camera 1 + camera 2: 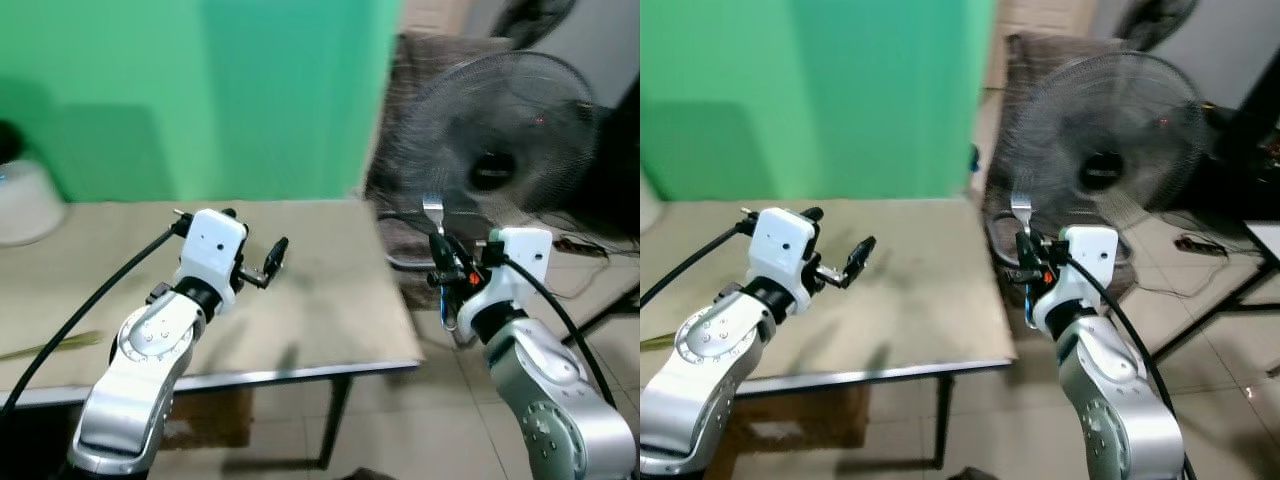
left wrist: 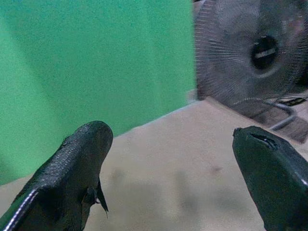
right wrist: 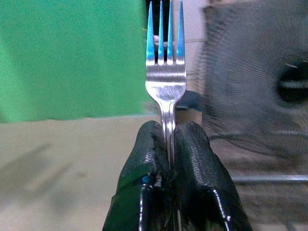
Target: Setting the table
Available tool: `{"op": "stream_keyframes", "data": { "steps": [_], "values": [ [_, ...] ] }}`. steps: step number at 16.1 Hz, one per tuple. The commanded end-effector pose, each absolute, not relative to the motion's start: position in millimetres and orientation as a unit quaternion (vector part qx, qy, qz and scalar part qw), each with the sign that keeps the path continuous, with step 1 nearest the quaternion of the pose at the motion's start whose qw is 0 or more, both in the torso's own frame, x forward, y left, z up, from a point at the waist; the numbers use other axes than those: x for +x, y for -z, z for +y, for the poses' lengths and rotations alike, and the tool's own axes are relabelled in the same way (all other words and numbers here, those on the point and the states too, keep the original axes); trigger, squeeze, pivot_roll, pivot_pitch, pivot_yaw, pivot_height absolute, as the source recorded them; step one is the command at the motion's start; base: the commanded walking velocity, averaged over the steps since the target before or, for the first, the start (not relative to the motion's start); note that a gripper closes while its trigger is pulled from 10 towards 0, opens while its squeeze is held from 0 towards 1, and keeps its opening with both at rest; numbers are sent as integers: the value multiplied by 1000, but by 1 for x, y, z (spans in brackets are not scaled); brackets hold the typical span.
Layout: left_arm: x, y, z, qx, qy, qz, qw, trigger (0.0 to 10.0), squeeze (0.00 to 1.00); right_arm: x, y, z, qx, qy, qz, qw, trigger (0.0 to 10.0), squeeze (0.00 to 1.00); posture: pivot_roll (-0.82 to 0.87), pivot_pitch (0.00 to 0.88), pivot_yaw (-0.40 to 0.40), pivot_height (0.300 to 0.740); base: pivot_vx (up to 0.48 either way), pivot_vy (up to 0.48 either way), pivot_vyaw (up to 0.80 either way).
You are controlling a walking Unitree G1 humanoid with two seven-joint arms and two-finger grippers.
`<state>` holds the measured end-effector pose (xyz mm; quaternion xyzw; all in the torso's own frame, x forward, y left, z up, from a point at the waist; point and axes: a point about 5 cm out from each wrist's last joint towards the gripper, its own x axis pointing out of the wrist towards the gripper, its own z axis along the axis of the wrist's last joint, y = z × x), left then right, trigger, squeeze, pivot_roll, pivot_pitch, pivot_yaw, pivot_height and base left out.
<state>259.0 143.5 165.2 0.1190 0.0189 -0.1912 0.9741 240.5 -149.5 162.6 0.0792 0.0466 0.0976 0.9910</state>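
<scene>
Fork (image 3: 166,77) first: we are holding it in our right gripper (image 3: 168,139), both black fingers pinched tight on its neck just below the tines, so the tines are pointing forward and the handle is running back between the fingers. That level hold is keeping the fork clear of the table (image 1: 320,300) edge while we are carrying it. In the head views the right gripper is riding off the table's right side, above the tiled floor (image 1: 440,420) and in front of the fan (image 1: 500,140), so the fork is not yet over the tabletop.

We are keeping our left gripper (image 1: 265,262) raised above the middle of the table with its fingers spread wide and nothing between them. We judge it is waiting there, free for whatever piece comes next, and staying out of the right arm's way.

A white vessel (image 1: 25,200) is sitting at the table's far left, against the green backdrop (image 1: 200,90); blur is stopping us from telling what it is. A thin pale strip (image 1: 50,345) is lying near the left front edge, too faint to name.

We reckon the fork needs swinging left over the table and lowering before the fingers let go; dropping it from up here would risk it bouncing off the edge.
</scene>
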Motion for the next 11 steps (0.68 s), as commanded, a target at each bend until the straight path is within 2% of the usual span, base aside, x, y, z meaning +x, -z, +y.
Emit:
{"op": "stream_keyframes", "data": {
  "steps": [1, 5, 11],
  "values": [
    [259, -168, 141, 122, 202, 14, 972, 10000, 0, 240, -165, -151, 80, -96, 43, 991, 10000, 0, 13, 0, -58, 740, 0, 0, -775],
    [260, -169, 141, 123, 204, 12, 971, 10000, 0, 240, -167, -151, 77, -101, 43, 991, 10000, 0, 14, 0, -56, 740, 0, 0, -775],
    [268, -178, 144, 145, 224, 10, 964, 10000, 0, 234, -158, -158, 94, -46, 38, 994, 10000, 0, 14, 0, 41, 740, 0, 0, -780]
  ]
}}
